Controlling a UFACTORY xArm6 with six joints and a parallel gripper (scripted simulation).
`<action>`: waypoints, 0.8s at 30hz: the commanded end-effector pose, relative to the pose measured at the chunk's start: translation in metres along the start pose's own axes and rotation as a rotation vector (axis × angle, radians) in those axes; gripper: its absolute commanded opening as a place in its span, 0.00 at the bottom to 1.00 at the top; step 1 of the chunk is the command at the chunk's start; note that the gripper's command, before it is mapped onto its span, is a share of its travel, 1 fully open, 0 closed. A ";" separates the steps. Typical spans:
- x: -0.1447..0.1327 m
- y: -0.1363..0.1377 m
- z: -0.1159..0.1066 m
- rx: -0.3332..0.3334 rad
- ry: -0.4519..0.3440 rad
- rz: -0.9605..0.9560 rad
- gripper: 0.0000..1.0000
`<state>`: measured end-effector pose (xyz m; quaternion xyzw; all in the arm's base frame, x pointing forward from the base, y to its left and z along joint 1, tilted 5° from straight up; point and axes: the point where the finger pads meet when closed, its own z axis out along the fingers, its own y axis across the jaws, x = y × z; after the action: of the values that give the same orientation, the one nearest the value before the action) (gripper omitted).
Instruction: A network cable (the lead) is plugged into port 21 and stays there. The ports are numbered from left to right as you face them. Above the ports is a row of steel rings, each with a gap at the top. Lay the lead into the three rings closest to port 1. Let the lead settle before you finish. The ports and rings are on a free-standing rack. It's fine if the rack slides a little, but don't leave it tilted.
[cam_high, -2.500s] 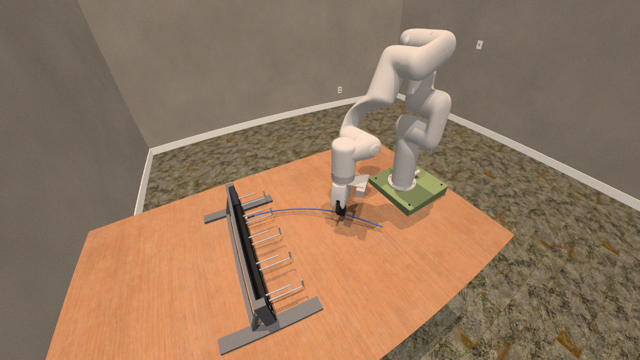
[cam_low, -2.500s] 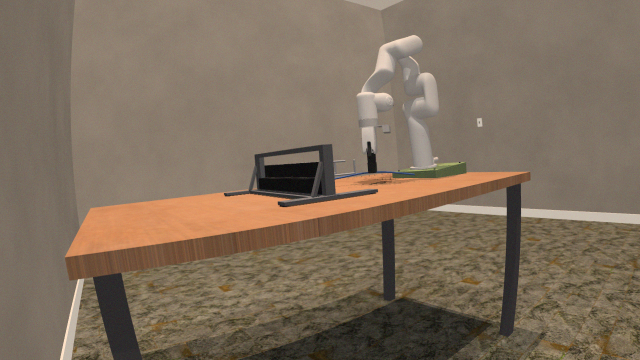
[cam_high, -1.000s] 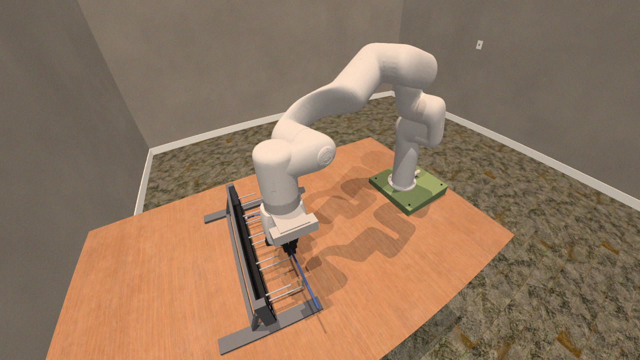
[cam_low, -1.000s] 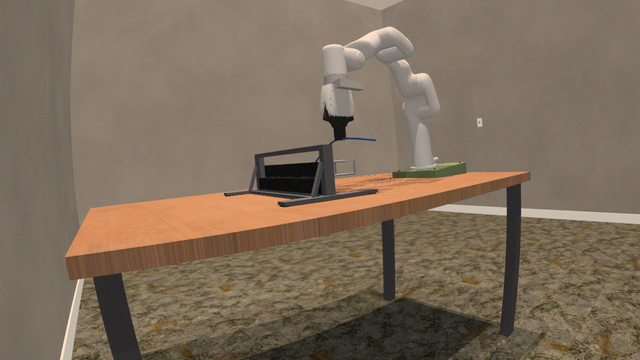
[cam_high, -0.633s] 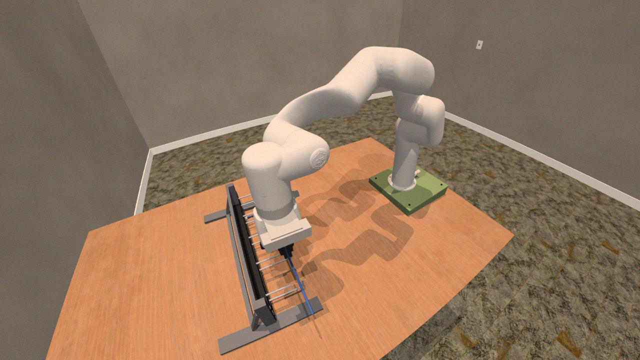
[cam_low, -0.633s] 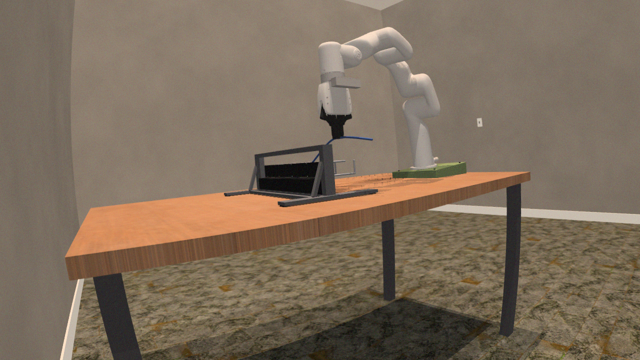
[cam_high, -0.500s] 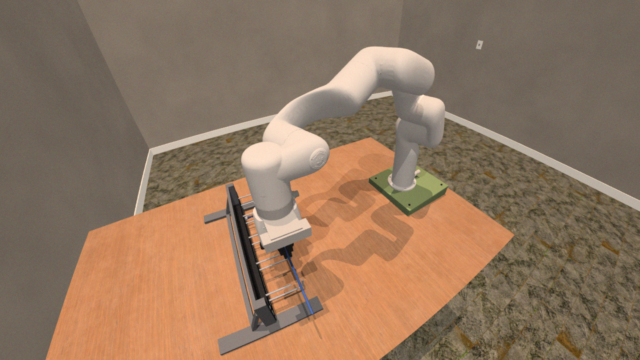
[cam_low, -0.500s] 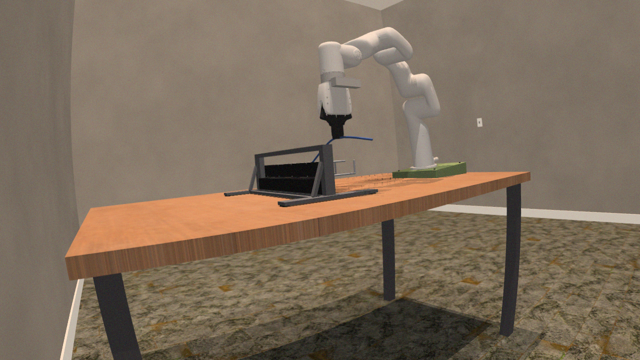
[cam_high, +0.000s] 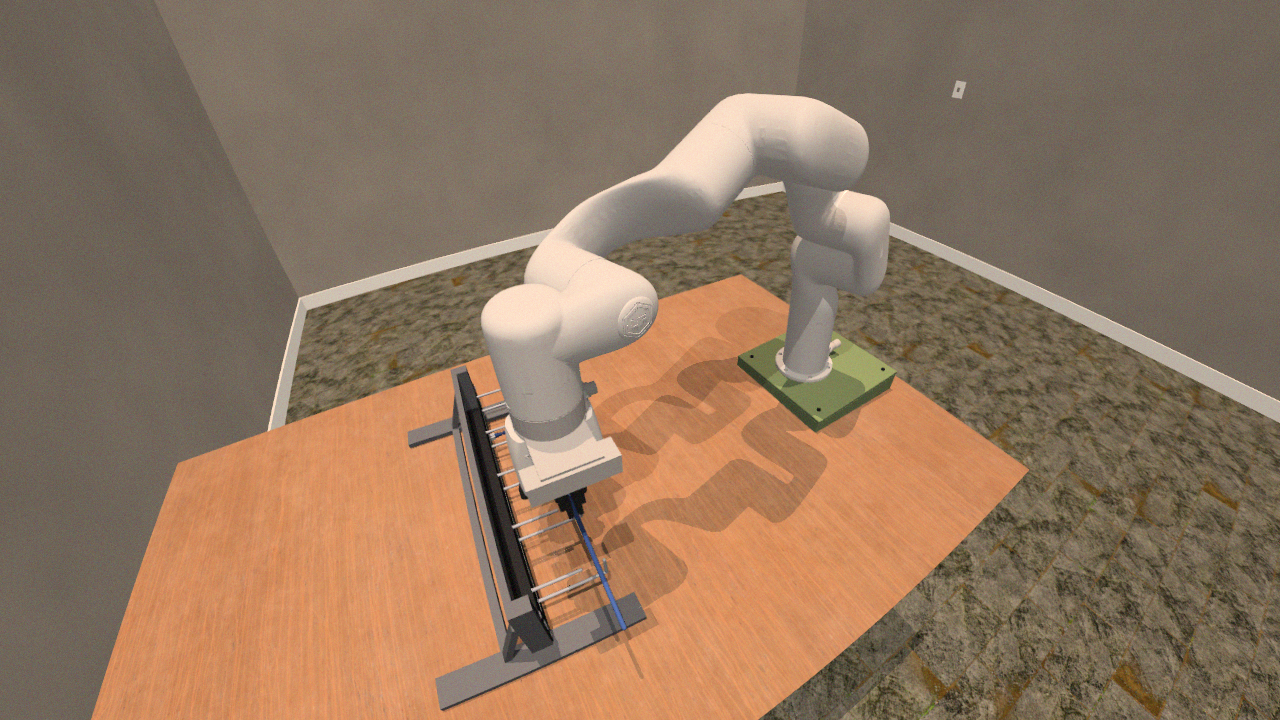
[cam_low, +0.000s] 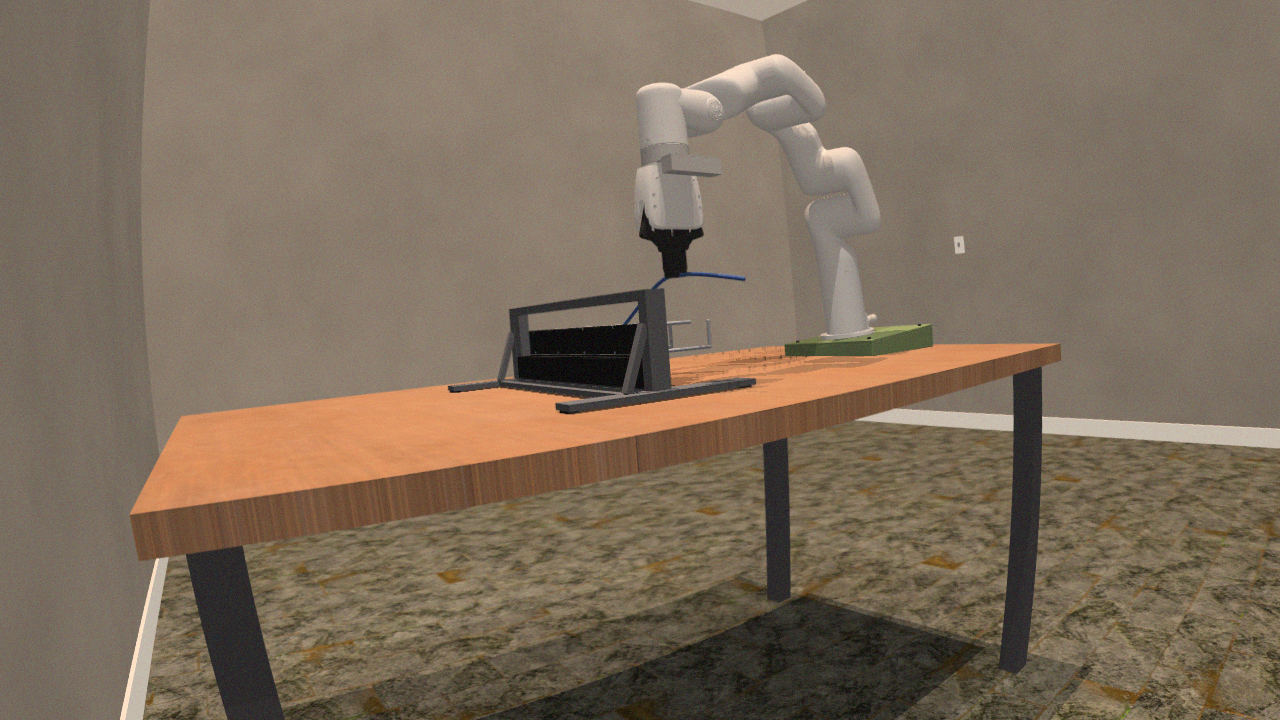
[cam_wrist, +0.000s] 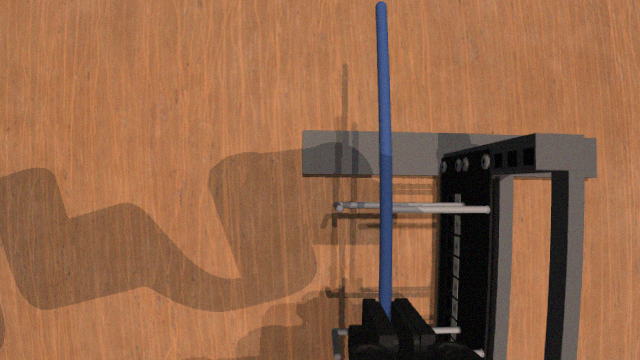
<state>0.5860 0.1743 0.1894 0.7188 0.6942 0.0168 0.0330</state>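
Clamped nearly shut, the gripper (cam_wrist: 386, 316) pinches the blue lead (cam_wrist: 384, 150) between its two black fingers, which stand almost together with only the cable's width between them. It hangs pointing straight down above the rack (cam_low: 656, 333), on the side where the steel rings stick out, and touches nothing but the cable.

From the fingers the lead's free part runs straight out, parallel to the rack's black port panel (cam_wrist: 472, 250), passes over the long rod of one ring (cam_wrist: 415, 206) and over the rack's grey foot bar (cam_wrist: 340, 152), and ends past that bar. In the exterior view the lead (cam_low: 711, 276) reaches out level from the gripper (cam_low: 673, 264), higher than the rack's top bar, while a short stretch slopes down behind the rack's near post toward the panel. Whether it touches the ring rod below it cannot be told; it looks to pass above.

The rack stands upright with both feet flat on the wooden table (cam_high: 313, 555), well apart from the arm's green base plate (cam_high: 872, 376).

A round embossed emblem (cam_high: 637, 317) shows on one arm joint; its lettering is too small to read. No other writing is legible.
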 end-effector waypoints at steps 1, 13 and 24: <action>0.000 0.001 -0.003 -0.005 0.002 0.000 0.00; 0.000 0.001 -0.003 -0.005 0.002 0.000 0.00; 0.000 0.001 0.000 -0.005 0.002 0.000 0.00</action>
<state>0.5862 0.1744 0.1885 0.7188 0.6942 0.0169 0.0330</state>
